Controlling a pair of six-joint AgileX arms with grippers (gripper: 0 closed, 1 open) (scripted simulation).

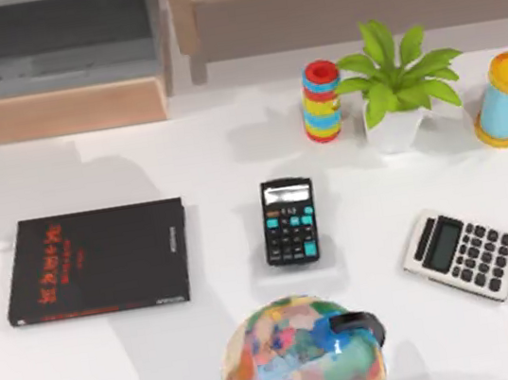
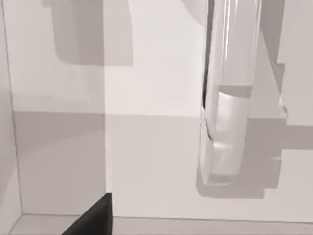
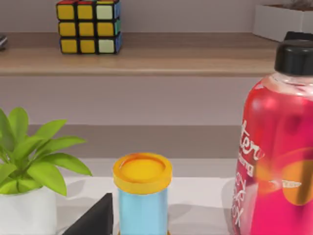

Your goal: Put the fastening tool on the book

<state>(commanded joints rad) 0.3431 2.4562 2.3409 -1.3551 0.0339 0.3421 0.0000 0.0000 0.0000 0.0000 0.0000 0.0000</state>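
Jaws: we cannot tell on either arm whether they are spread or pressed together. Each wrist view has a dark wedge [image 2: 93, 220] at the picture's edge, and we can't say what it is.

Left wrist view: the fastening tool [image 2: 224, 122] is a slim light-grey bar with a rounded end. It lies on a white surface [image 2: 146, 161] and casts a shadow just beside itself. Nothing touches it. We can't place it relative to the book from this view.

Right wrist view: a blue canister with a yellow lid [image 3: 142, 196] stands between a potted plant [image 3: 29, 166] and a red bottle with a black cap [image 3: 279, 147]. A colour cube [image 3: 88, 26] sits on a wooden shelf [image 3: 186, 56] behind them.

Top view:
- The book [image 1: 97, 261] lies flat at the left of the surface, black cover with red characters, nothing on it.
- The black calculator [image 1: 289, 221] is at centre and the grey-white calculator [image 1: 463, 254] at right. They are well apart.
- In the back row, a striped cylinder [image 1: 322, 100] stands just beside the plant, with the canister further right.
- A multicoloured rounded object [image 1: 303, 355] with a black part sits at the near edge, below the black calculator.
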